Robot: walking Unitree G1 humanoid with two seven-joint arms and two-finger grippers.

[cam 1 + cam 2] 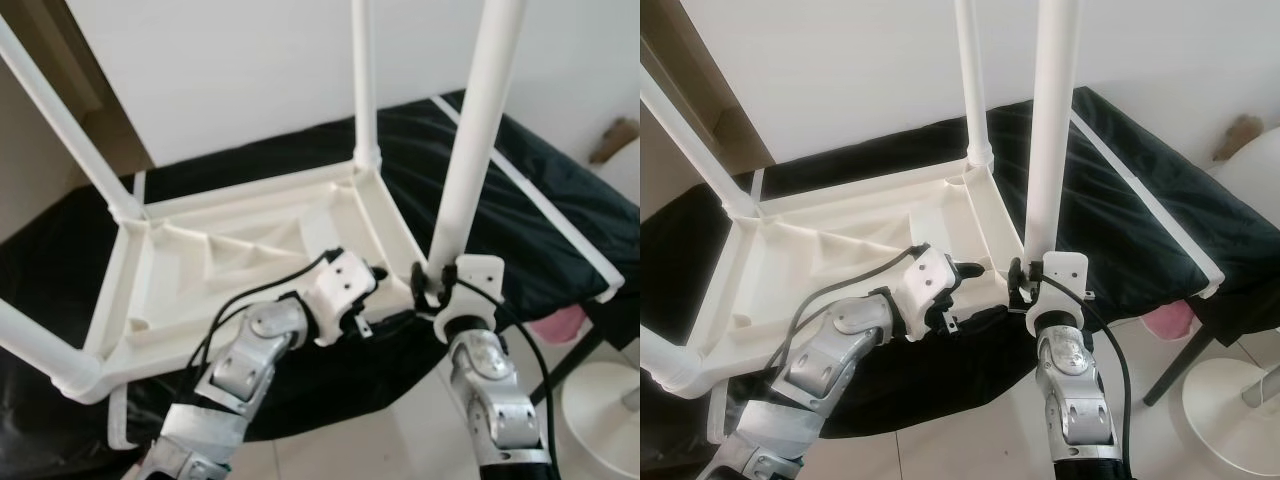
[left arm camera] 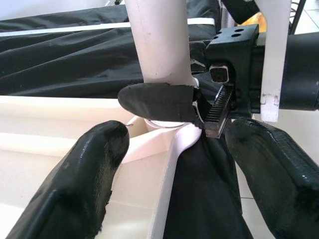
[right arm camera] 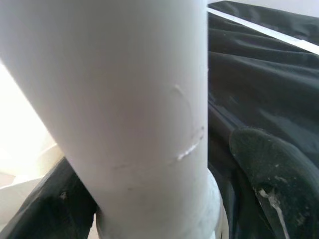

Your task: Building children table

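Your right gripper (image 1: pixel 432 283) was open around the base of the near white leg (image 1: pixel 472 140), which stood in the corner socket of the upturned table (image 1: pixel 240 250). Your left gripper (image 2: pixel 169 149) sat open beside that corner, holding nothing. The table lay on a black sheet (image 1: pixel 560 200) above tiled floor (image 1: pixel 390 440).

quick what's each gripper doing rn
left gripper: open, beside the table corner.
right gripper: open around the near white leg.
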